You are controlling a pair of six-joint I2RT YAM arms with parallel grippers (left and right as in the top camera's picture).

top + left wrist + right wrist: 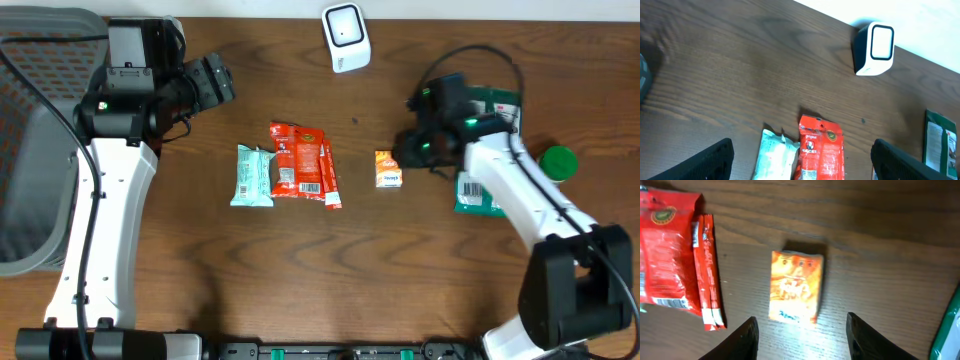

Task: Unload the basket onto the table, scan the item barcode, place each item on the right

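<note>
A teal packet (252, 176) lies beside a red pouch (298, 160), well apart from a green bag (478, 204) and green lid (558, 162).

Box (388, 168) right of pouch (298, 160)

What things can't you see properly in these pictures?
- Green packet, overhead: partly hidden under the right arm; left wrist view cuts it off at the right edge.
- Orange box: its writing is blurred in the right wrist view, too small overhead.
- Pale green packet, left wrist: cut off by the bottom edge.
</note>
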